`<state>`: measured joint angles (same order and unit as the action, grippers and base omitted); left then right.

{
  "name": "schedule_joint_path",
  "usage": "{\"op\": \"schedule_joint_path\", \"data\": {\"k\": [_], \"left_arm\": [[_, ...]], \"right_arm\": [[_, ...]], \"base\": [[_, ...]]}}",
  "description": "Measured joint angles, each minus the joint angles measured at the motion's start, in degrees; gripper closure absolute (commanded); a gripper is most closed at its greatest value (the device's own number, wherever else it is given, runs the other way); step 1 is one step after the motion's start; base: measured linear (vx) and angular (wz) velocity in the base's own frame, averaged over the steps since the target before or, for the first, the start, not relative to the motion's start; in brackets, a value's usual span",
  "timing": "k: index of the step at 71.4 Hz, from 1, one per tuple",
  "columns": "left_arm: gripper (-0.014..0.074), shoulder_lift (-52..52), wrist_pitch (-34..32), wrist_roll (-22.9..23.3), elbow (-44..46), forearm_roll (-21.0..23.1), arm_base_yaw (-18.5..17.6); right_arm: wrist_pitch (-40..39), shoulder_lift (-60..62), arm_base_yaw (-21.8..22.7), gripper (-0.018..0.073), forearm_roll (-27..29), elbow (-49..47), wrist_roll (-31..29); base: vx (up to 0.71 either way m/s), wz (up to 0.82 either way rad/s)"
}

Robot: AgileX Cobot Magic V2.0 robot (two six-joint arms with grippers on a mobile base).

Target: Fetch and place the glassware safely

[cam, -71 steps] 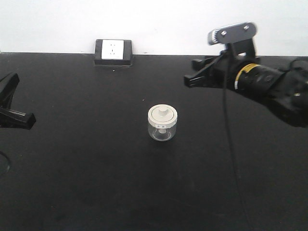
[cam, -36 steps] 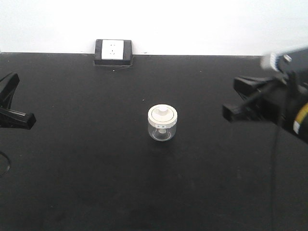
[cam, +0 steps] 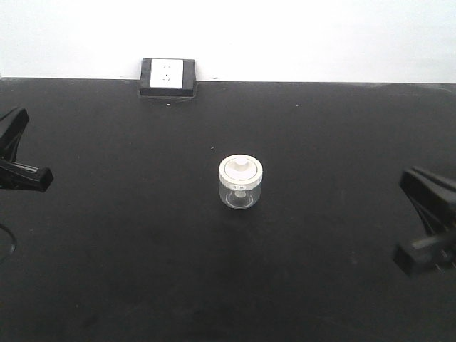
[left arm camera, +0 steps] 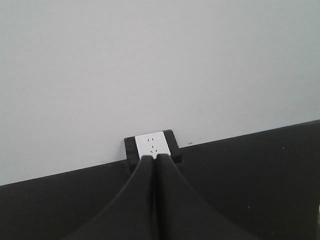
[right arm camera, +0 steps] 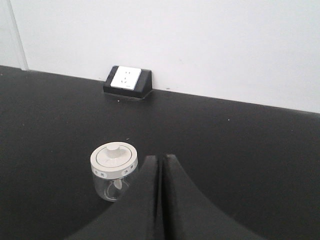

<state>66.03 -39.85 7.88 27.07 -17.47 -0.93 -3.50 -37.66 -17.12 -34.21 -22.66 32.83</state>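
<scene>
Front view: the jar (cam: 241,182) stands upright mid-counter (cam: 128,249), lid (cam: 241,170) on, knob up, bare black counter all round. Left gripper (cam: 18,162) sits at the left edge, right gripper (cam: 427,228) at the right edge. Left wrist view: fingers (left arm camera: 142,200) pressed together, empty, aimed at the wall socket (left arm camera: 151,145). Right wrist view: fingers (right arm camera: 175,200) closed, holding nothing, jar just left of them; I can't tell what's inside.

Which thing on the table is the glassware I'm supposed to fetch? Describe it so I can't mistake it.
Start at the socket box at the back edge of the black table, then come forward to mid-table. There a small squat clear glass jar stands alone and upright. Its cream-white round lid with a central knob marks it out.
</scene>
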Motion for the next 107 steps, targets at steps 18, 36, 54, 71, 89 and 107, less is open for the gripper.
{"op": "schedule_joint_path", "data": {"k": [18, 36, 54, 71, 89, 107], "left_arm": [[0.0603, 0.0, 0.0, 0.0, 0.0, 0.0, 0.0], [0.0603, 0.0, 0.0, 0.0, 0.0, 0.0, 0.0], [0.0603, 0.0, 0.0, 0.0, 0.0, 0.0, 0.0], [0.0603, 0.0, 0.0, 0.0, 0.0, 0.0, 0.0], [0.0603, -0.6, 6.6, 0.0, 0.0, 1.0, 0.0], [0.0603, -11.6, 22.5, 3.0, 0.0, -1.3, 0.0]], "right_arm": [[0.2, 7.9, 0.0, 0.0567, 0.0, 5.8, 0.0], [0.7, 8.5, 0.0, 0.0567, 0.0, 8.4, 0.0], [1.4, 8.5, 0.0, 0.0567, 0.0, 8.8, 0.0], [1.5, 8.5, 0.0, 0.0567, 0.0, 8.8, 0.0], [1.5, 8.5, 0.0, 0.0567, 0.0, 8.8, 0.0], [1.5, 8.5, 0.0, 0.0567, 0.0, 8.8, 0.0]], "base": [[0.0, 0.0], [0.0, 0.0], [0.0, 0.0], [0.0, 0.0], [0.0, 0.0], [0.0, 0.0]]}}
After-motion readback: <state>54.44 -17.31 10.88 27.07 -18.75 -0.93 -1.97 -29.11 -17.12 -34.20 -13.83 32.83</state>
